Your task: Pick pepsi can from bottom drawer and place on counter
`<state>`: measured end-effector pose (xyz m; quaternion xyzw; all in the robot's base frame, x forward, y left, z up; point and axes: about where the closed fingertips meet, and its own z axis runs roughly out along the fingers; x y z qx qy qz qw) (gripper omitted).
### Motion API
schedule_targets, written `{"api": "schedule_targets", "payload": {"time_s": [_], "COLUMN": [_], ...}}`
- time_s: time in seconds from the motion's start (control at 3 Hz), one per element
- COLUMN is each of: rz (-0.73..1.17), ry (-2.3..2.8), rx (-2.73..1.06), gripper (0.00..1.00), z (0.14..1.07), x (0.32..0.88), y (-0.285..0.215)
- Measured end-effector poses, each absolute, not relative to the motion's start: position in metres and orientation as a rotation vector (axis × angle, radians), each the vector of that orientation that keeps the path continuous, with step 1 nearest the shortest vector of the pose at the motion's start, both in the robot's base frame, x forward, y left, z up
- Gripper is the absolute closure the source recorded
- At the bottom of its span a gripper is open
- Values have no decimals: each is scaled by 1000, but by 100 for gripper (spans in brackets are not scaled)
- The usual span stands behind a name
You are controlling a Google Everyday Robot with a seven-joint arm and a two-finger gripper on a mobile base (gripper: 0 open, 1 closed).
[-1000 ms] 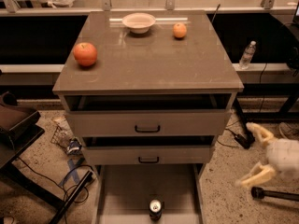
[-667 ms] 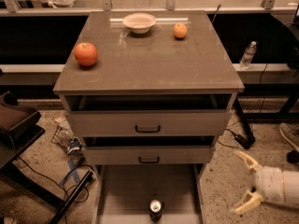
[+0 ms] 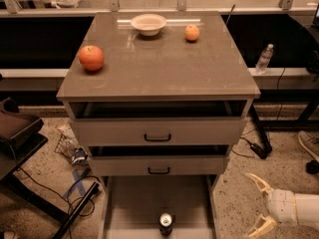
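Note:
The pepsi can (image 3: 166,223) stands upright near the front middle of the pulled-out bottom drawer (image 3: 134,203), its silver top facing up. The counter (image 3: 159,63) is the grey-brown top of the cabinet above. My gripper (image 3: 255,205) is at the lower right, beside the drawer and to the right of the can, over the speckled floor. Its two pale fingers (image 3: 258,183) are spread wide apart with nothing between them.
On the counter sit a red apple (image 3: 91,58), a white bowl (image 3: 148,23) and an orange (image 3: 192,32). Two upper drawers with black handles (image 3: 157,138) stand slightly open. A clear plastic bottle (image 3: 264,59) stands at the right. Cables and clutter (image 3: 75,156) lie left.
My gripper has moved down and to the left, nearer the bottom drawer, with its fingers still spread. The can and counter items have not moved.

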<state>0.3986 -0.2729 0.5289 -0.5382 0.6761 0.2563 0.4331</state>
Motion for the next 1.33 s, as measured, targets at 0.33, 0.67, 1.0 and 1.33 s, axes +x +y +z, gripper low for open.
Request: {"api": "schedule_targets", "payload": {"time_s": [0.33, 0.67, 1.0, 1.33], "rz": [675, 737, 809, 873], "ry": [1717, 1703, 1661, 1611], "rx": [-1331, -1323, -1311, -1289], "gripper": [0, 0, 0, 0], "z": [489, 420, 350, 302], "x": [407, 418, 420, 416], "y": [-264, -253, -234, -216]}}
